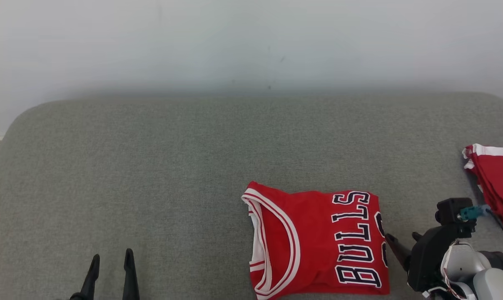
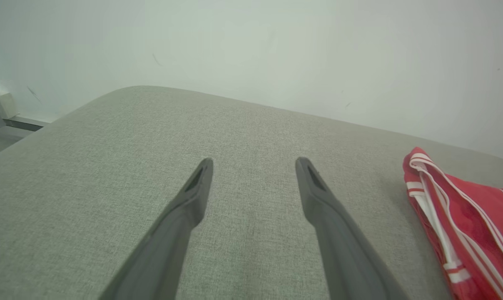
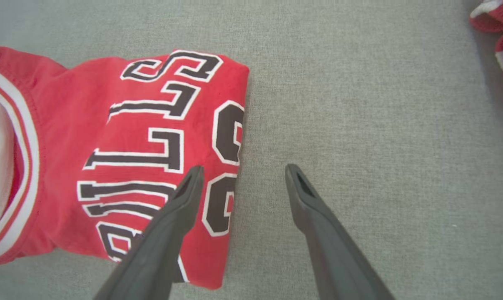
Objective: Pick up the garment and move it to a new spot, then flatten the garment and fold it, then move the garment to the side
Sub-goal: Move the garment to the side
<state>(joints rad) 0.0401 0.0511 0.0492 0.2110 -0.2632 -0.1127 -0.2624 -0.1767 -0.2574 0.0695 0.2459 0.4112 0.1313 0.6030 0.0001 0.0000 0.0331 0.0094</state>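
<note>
Red jersey folded on the grey table
Left tool wide open, empty; right tool wide open at jersey's edge, contact unclear; another red garment cut off.

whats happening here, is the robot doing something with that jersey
A two-armed robot is working on a red Bulls jersey, which lies folded on a grey cushion. Nothing is held: the right jaws stand open at the jersey's edge, the left jaws open over bare cushion. Another red garment lies far right.
</note>
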